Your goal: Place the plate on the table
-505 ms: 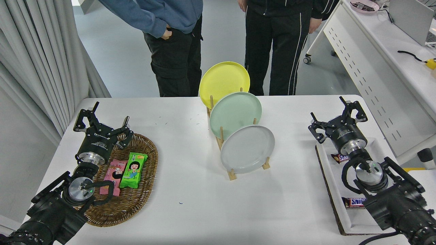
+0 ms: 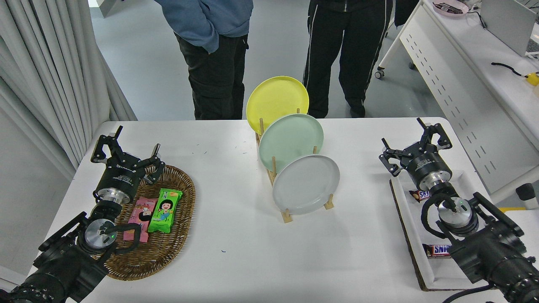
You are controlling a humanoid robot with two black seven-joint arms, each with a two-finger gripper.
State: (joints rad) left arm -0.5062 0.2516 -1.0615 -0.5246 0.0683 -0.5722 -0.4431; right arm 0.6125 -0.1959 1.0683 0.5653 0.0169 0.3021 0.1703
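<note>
Right now the right gripper point(image 2: 414, 145) hangs with its fingers spread and nothing between them, over the table's point(image 2: 236, 269) right side just beyond the white tray point(image 2: 406, 210), well apart from the plate point(image 2: 306, 184). That light-grey plate stands on edge, leaning, in the nearest slot of the wooden rack point(image 2: 286, 215) at mid-table, with a mint-green plate point(image 2: 291, 141) in the slot behind it and a yellow plate point(image 2: 277, 101) behind that. It looks stiff and fairly light, with a smooth face that would likely slip under a loose pinch; the best hold is probably on the thin raised rim at its upper right edge, which stands free of the pegs and faces the right arm. Lifted up and forward it should clear the slot. The mint-green plate overlaps it from behind in this view, so a finger reaching past the rim could knock that one, and tugging sideways might drag the light rack. Bare tabletop in front of the rack offers room to lay it flat. Snack bars point(image 2: 438, 250) lie on the tray by the right arm. The left gripper point(image 2: 126, 148) is parked, fingers apart and empty, over the far end of the wicker basket point(image 2: 177, 248) holding snack packets point(image 2: 165, 210). Two people point(image 2: 214, 50) stand at the far side.
</note>
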